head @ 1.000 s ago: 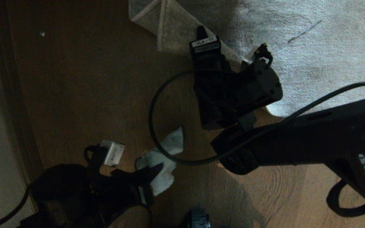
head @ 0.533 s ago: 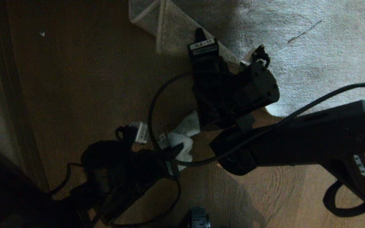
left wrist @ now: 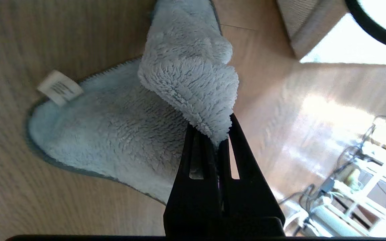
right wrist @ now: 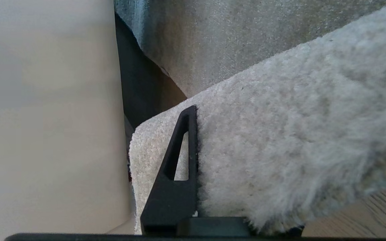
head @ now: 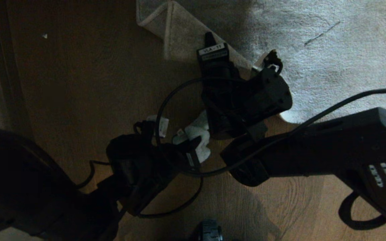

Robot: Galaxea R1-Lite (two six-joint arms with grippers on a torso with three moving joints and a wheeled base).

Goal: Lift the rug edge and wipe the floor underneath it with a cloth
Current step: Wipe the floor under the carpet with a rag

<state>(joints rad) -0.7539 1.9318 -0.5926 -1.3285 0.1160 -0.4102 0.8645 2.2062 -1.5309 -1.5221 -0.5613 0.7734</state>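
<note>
Since a second ago, the left arm has swept the cloth (head: 198, 134) across the floor (head: 89, 87) from the near side of the head view to a spot just beside the right arm's wrist, close to the lifted rug; the right arm has hardly shifted.

Largest in view is the rug (head: 330, 50), grey-beige and short-piled, filling the far right of the head view. Its corner is raised and folded back, so the paler backing of the rug edge (head: 179, 36) faces up as a slanted flap with a light border. Brown wood-grain floor lies bare on the left and beneath the arms.

The right end effector (right wrist: 193, 160) is pinching the rug edge: in the right wrist view one black finger lies against the pile while the other is hidden behind the rug, and the flap hangs clear of the boards.

The left end effector (left wrist: 218, 140) has its two black fingers pressed together on a fold of the light grey-blue cloth. From that pinched fold the cloth bunches up, while its wider part lies flat on the floor. A small white tag (left wrist: 59, 87) sticks out from the hem, lying on the wood.
</note>
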